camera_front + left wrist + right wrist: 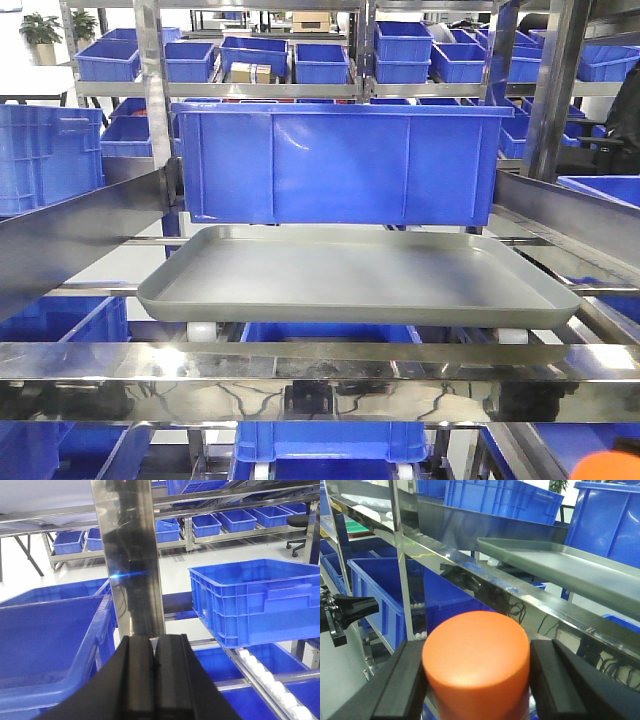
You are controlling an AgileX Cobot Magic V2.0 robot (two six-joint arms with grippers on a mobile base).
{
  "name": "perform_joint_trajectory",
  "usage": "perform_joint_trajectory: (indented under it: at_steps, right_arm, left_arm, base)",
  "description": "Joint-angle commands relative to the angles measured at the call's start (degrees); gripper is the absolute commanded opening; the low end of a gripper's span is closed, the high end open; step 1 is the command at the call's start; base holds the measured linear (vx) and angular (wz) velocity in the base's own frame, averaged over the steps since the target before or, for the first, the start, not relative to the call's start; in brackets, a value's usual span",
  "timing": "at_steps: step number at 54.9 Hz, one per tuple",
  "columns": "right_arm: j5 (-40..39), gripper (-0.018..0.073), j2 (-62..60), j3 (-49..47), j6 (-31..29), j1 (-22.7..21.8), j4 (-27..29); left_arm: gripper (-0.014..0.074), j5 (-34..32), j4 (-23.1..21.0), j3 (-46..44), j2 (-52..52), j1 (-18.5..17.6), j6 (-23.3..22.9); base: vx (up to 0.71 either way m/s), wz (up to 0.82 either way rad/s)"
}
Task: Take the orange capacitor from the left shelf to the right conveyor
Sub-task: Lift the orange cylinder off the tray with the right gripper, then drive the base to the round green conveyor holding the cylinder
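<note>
The orange capacitor (476,660) fills the bottom of the right wrist view, its rounded top facing the camera, and my right gripper (477,680) is shut on its sides. A sliver of orange capacitor (610,468) shows at the front view's bottom right corner. The left shelf (300,385) with shiny rails carries a shallow grey tray (350,275), which holds nothing; the same tray (570,567) lies up and right of the capacitor. My left gripper (152,680) is shut on nothing, in front of a steel post (130,555). The right conveyor is out of view.
A large blue bin (335,160) stands right behind the tray. Blue bins (255,600) sit on roller rails beside the left gripper, and more bins (395,595) lie under the rail (485,580) ahead of the capacitor. A black knob (350,610) juts in at left.
</note>
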Motion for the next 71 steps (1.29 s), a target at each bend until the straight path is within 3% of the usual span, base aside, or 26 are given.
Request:
perform_joint_trajectory:
  at_steps: [1, 71]
  right_arm:
    - [-4.28, 0.0327, 0.12, -1.29, -0.64, 0.13, 2.32]
    - [-4.22, 0.0327, 0.12, -1.29, -0.64, 0.13, 2.38]
  left_arm:
    - [-0.0006, -4.74, -0.20, 1.86, -0.73, -0.34, -0.09]
    - [-0.0006, -4.74, -0.20, 1.86, -0.73, -0.34, -0.09]
  base:
    - [0.00, 0.00]
    - [0.00, 0.00]
